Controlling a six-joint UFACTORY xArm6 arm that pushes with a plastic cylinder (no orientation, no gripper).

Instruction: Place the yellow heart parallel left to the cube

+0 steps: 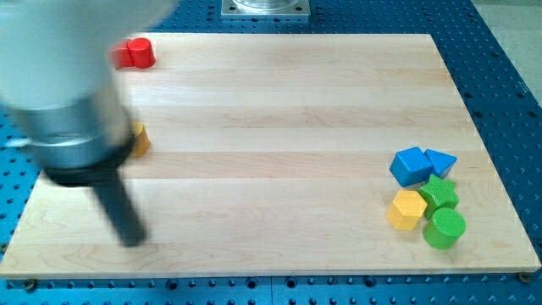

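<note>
While near board (279,127) bottom edge, my tip (132,241)

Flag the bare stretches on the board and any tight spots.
Free: the wide middle, between my tip at the view's left and the blue cube cluster. Crowded: lower right, with blue triangle, yellow block, green blocks. Red block sits top left.

From my tip (131,237) rightward the surface (279,127) lies open to the cluster at the view's right: blue cube (410,166), blue triangle (440,161), green star-like block (439,193), yellow hexagon (406,209), green cylinder (445,228). A red block (135,53) and an arm-hidden yellow block (139,139) crowd the left edge.
</note>
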